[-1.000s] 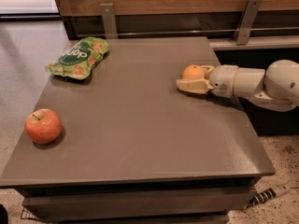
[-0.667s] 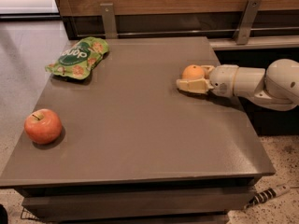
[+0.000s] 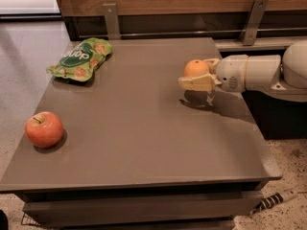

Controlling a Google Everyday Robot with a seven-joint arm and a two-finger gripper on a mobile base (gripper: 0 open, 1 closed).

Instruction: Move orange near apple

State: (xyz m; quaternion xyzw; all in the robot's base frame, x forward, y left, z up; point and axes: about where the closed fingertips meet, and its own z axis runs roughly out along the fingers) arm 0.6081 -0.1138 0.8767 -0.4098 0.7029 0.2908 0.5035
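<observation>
- Cream plastic end effector [image 3: 194,74] of mine is over the far right part of the desk [image 3: 144,138], pinching the orange [image 3: 196,67] between both fingers.
- There's a shadow on the desk right under it, so I reckon the orange is lifted clear and not resting.
- Apple [image 3: 44,129] sits by the near left edge, well apart from the orange. A green snack bag [image 3: 80,59] is in the far left corner.
- I'd call this the carry step: grabbed, not delivered yet.
- Next up is a long sweep left and toward the near edge, clear of the bag.
- Then a gentle set-down just beside the apple without bumping it, since both would roll.
</observation>
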